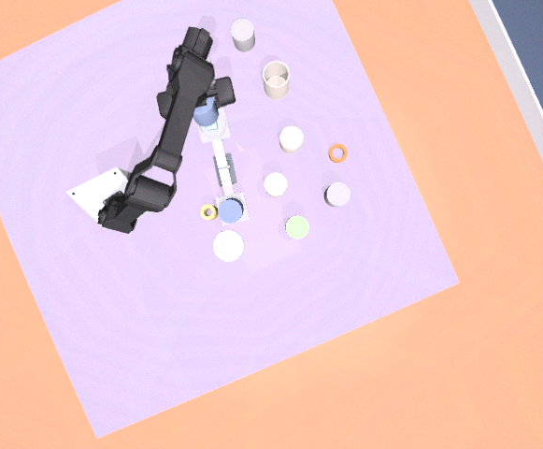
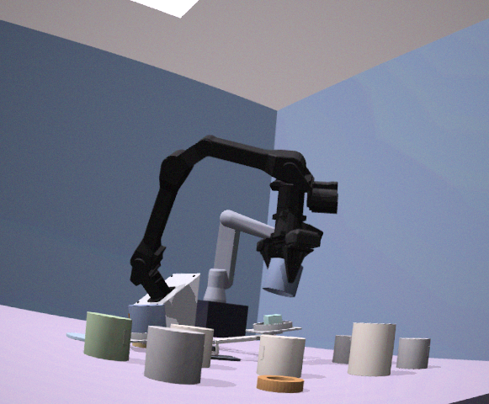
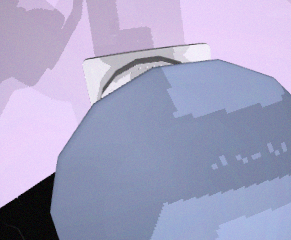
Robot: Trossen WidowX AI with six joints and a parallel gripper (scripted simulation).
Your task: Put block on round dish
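Blue walls meet in a corner behind a table (image 1: 478, 377) of flat orange, most of it covered by a smooth lilac mat (image 1: 175, 309). The black jointed arm (image 2: 218, 151) arches over it, and its jaws (image 2: 284, 263) are clenched on a matte blue cup (image 2: 279, 280), a plain cylinder held mouth-down and slightly tilted, well above the table. In the wrist view the cup's rounded bulk fills roughly half the picture.

Directly below the jaws lies the pale square pad at one end of the balance (image 1: 222, 166), a thin white beam, and on that pad sits the small mint-green block (image 2: 272, 319), boxy and uncovered. At the beam's far end from the jaws the other blue cup (image 1: 231, 210) stands on its own pad. Just beyond that, farther from the jaws, is the round dish (image 1: 228, 245), flat and white, with a small yellow ring (image 1: 207, 211) beside the cup.

Out to the side of the jaws stand several stubby cylinders in cream, grey and green, one beige one hollow (image 1: 276, 79), plus an orange ring (image 1: 337, 152) lying flat.
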